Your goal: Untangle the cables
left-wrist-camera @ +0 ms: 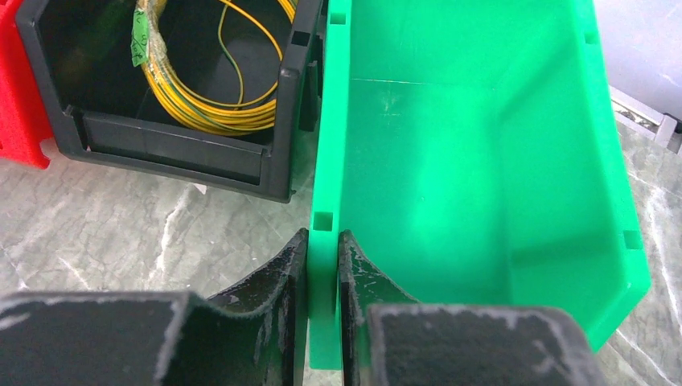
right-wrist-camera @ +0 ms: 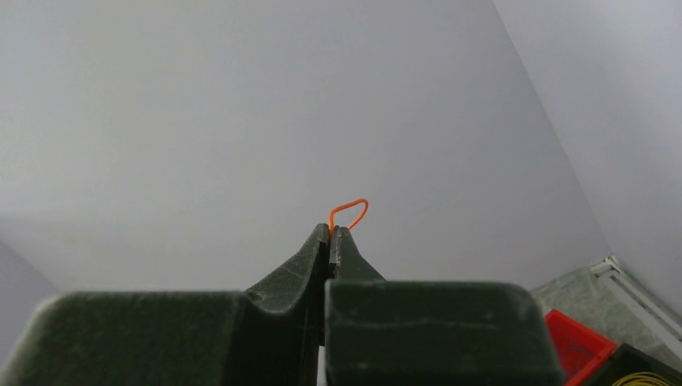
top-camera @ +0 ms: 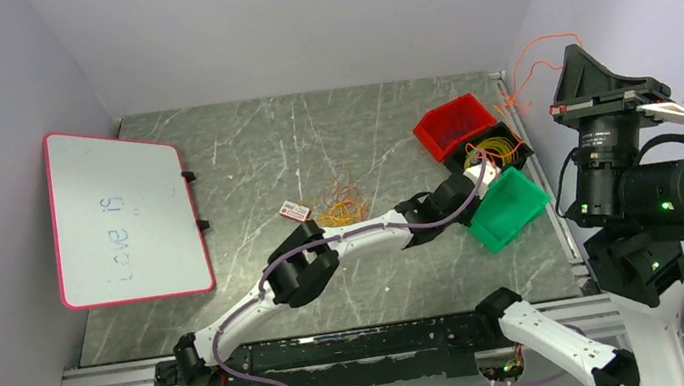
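A loose tangle of thin orange and yellow cables (top-camera: 343,205) lies mid-table. One orange cable (top-camera: 531,60) rises from the table's right edge to my raised right gripper (top-camera: 573,49). In the right wrist view that gripper (right-wrist-camera: 330,231) is shut on the orange cable (right-wrist-camera: 350,211), whose small loop pokes past the tips. A yellow coil (left-wrist-camera: 201,108) rests in the black bin (left-wrist-camera: 185,153). My left gripper (left-wrist-camera: 323,241) is shut on the back wall of the empty green bin (left-wrist-camera: 482,161), one finger inside and one outside.
A red bin (top-camera: 455,125) stands behind the black bin, with the green bin (top-camera: 512,207) in front, all at the table's right side. A white board with a pink rim (top-camera: 124,214) lies at the left. A small label card (top-camera: 295,210) sits beside the tangle.
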You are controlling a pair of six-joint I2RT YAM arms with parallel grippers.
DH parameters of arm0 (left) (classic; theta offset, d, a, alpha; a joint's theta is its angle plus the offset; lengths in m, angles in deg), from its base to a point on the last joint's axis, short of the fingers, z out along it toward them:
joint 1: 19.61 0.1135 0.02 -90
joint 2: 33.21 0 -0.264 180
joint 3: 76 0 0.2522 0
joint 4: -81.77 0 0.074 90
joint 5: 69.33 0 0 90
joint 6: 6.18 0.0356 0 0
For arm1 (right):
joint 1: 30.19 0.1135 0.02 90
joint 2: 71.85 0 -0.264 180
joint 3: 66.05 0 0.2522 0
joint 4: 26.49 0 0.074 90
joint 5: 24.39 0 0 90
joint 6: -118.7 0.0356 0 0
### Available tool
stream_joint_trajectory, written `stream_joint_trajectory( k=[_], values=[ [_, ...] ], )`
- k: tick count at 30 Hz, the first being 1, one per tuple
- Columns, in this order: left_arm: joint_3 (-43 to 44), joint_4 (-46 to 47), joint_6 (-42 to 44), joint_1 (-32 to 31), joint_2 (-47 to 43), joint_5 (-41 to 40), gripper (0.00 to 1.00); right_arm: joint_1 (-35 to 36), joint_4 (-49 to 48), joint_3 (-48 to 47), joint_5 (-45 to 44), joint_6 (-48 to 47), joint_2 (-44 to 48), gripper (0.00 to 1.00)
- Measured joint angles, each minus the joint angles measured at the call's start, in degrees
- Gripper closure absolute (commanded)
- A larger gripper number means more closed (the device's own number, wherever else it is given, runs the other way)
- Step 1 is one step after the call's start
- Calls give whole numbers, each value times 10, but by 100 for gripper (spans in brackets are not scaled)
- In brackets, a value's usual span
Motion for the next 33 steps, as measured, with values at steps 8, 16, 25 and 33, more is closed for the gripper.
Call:
stream_joint_trajectory(
  k=[8, 16, 25, 33],
  values=[
    [-3, 1, -4, 10, -1, -8, 84, 0, 5, 3, 0, 0, -3, 100],
    [-16, 0, -5, 29, -8, -27, 44, 0, 21, 4, -2, 0, -10, 100],
    [-114, 17, 3, 43, -64, -30, 23, 0, 10, -8, -1, -16, -26, 100],
    [-224, 66, 13, 35, -185, -16, 15, 0, -50, -43, -2, -71, -54, 100]
  ],
)
